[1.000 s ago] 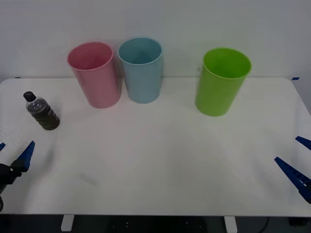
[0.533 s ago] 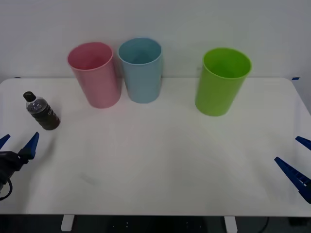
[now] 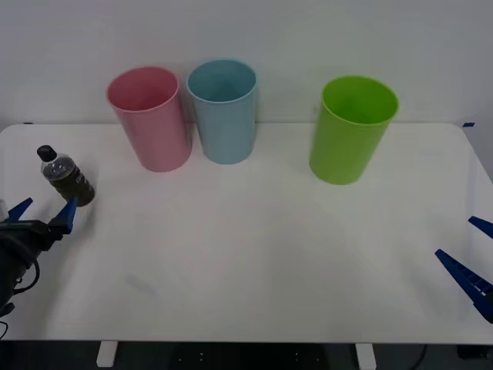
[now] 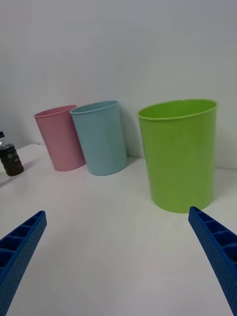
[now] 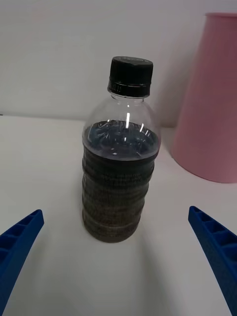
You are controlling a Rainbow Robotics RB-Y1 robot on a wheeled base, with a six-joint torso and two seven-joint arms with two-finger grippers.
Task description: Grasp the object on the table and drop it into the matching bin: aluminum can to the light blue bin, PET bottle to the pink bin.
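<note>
Closing in since a second ago, the left tool (image 3: 42,213) gapes beside the upright PET bottle (image 3: 68,179), untouched

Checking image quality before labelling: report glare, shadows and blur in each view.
Left wrist view: sharp, with a thin glare streak on the small clear plastic bottle with a black cap and a soft shadow at its base. Right wrist view: even light, faint shadow beside the lime green bin. Front view: slightly soft, no glare on the white table.

A small clear PET bottle (image 3: 68,179) with dark contents and black cap stands upright at the desk's (image 3: 254,254) left edge, near the pink bin (image 3: 151,117), which is just beside the light blue bin (image 3: 224,110).
</note>
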